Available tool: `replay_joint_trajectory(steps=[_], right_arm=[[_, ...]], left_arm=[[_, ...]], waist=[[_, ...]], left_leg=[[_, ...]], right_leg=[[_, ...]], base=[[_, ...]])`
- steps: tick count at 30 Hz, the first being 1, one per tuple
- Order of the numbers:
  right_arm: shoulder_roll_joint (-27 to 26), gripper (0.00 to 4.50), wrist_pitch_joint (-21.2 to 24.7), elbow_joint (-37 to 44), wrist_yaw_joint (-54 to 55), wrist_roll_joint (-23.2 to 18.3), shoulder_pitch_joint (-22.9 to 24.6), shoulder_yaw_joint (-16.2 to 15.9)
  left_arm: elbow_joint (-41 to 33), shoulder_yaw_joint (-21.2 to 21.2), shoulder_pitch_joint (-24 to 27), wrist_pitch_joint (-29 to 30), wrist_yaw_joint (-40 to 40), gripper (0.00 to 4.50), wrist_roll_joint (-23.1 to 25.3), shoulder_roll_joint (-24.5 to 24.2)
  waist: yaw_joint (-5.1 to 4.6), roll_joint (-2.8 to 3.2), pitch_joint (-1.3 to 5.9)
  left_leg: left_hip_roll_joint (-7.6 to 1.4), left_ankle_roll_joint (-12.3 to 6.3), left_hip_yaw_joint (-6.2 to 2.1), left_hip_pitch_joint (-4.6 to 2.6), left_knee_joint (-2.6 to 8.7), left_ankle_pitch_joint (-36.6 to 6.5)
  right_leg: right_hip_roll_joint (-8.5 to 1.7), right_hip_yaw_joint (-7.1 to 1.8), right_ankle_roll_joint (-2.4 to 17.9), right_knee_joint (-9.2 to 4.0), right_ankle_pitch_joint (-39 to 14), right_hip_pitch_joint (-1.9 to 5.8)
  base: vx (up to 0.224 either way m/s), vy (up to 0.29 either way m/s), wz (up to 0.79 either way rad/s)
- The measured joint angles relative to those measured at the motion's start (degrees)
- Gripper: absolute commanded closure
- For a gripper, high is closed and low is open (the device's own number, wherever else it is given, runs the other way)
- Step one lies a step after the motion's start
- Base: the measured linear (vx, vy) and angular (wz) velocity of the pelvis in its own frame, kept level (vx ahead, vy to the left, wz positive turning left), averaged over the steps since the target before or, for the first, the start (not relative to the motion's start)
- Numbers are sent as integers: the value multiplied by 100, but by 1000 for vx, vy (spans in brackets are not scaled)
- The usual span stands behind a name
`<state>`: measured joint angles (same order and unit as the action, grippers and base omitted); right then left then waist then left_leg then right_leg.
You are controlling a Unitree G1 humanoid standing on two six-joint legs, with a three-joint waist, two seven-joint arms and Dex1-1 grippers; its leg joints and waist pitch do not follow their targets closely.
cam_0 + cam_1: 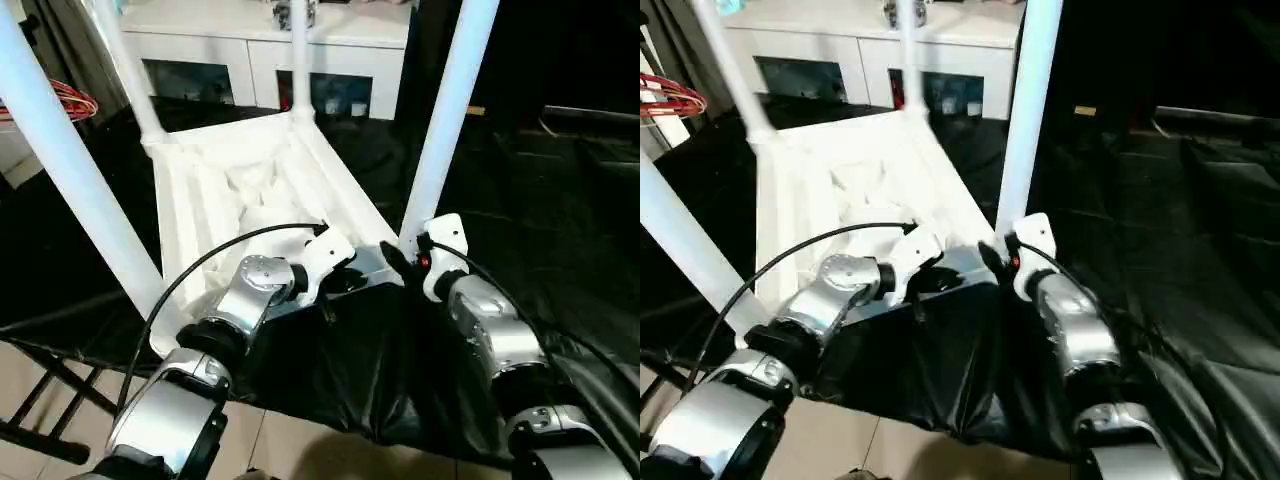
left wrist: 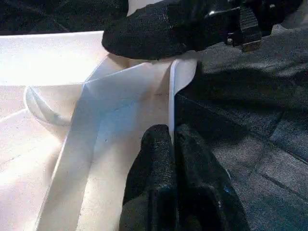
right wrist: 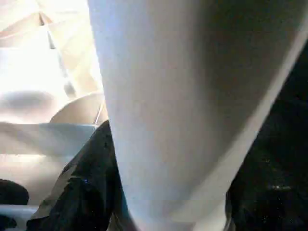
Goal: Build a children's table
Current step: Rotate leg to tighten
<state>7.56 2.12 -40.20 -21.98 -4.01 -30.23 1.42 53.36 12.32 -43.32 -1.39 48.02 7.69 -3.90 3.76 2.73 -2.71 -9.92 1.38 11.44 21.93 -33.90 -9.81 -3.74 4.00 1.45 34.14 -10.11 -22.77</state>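
Between pinching left claw [image 2: 172,144] fingers, tabletop [image 1: 240,190] rim, right claw [image 1: 405,262] around leg [image 1: 445,120]

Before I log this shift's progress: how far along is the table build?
All four legs stand up from the upturned tabletop, so fitting looks nearly done. In hand: the right gripper clasps the near right leg at its base, and the left gripper pinches the tabletop's rim. Left: turning the table upright.

The four table legs [image 1: 448,110] are running out past the top edge, their upper ends unseen. The left forearm [image 1: 245,295] is covering the tabletop's [image 1: 250,190] near rim. The cabinet [image 1: 260,50] top is getting cropped.
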Motion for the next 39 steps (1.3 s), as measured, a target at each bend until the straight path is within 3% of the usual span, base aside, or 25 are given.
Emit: replay_joint_trajectory(steps=[6,12,20,29,39], right_arm=[[15,81,-25,-12,-304,10,-5,-51],[324,81,-229,103,-1260,-10,131,-294],[1121,81,-80,828,-3171,-318,560,-668],[1721,81,249,1381,-4468,-449,775,-932],[1807,167,528,1544,-4603,-517,804,-956]], left_arm=[[-76,-6,47,-33,326,450,-51,-114],[-283,-9,198,-163,825,450,-150,-372],[-426,53,302,-300,1777,450,-308,-680],[-590,160,413,-401,2429,450,-363,-828],[-643,188,447,-403,2612,450,-387,-869]], waist=[[-7,-1,-1],[6,5,-5],[191,3,-12],[290,-3,-14],[298,-2,-13]], left_leg=[[-2,0,-1,2,5,0],[-3,0,0,9,7,-1],[-5,-2,1,21,10,-2],[-5,-5,1,22,6,-4],[-5,-5,1,21,5,-4]], right_leg=[[1,3,-6,1,4,-4],[1,3,-6,1,4,-9],[1,5,-8,-1,2,-18],[0,4,-10,-2,1,-16],[0,5,-11,-2,1,-15]], base=[[0,0,0],[0,0,0],[0,0,0],[0,0,0],[0,0,0]])
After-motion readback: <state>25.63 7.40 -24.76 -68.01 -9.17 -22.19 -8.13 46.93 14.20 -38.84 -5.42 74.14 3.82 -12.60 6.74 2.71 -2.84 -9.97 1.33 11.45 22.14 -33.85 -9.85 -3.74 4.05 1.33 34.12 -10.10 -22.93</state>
